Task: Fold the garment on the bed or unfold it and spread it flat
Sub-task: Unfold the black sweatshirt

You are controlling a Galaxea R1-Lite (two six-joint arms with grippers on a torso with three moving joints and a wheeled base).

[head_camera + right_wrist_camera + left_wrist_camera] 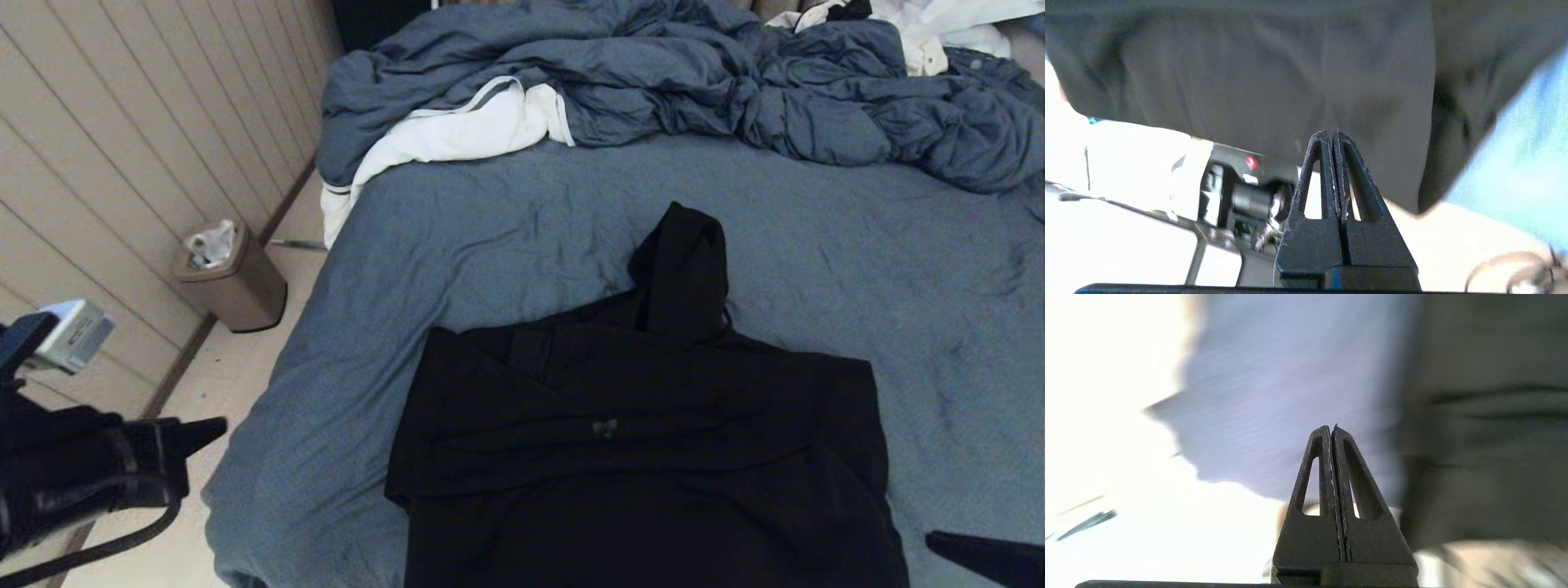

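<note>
The garment (645, 441), a black hoodie, lies on the near part of the bed (857, 269), sleeves folded across the body and the hood pointing away from me. My left gripper (214, 428) hangs off the bed's left side over the floor, clear of the garment; in the left wrist view the gripper (1330, 427) is shut with nothing between its fingers. My right gripper (935, 538) shows only as a dark tip at the lower right, beside the garment's right edge. In the right wrist view the gripper (1330, 133) is shut and empty, the dark garment (1274, 85) beyond it.
A rumpled blue-grey duvet (694, 73) is heaped across the far side of the bed, with a white cloth with grey trim (457, 135) at its left end. A small bin (230, 273) stands on the floor by the panelled wall (122, 147).
</note>
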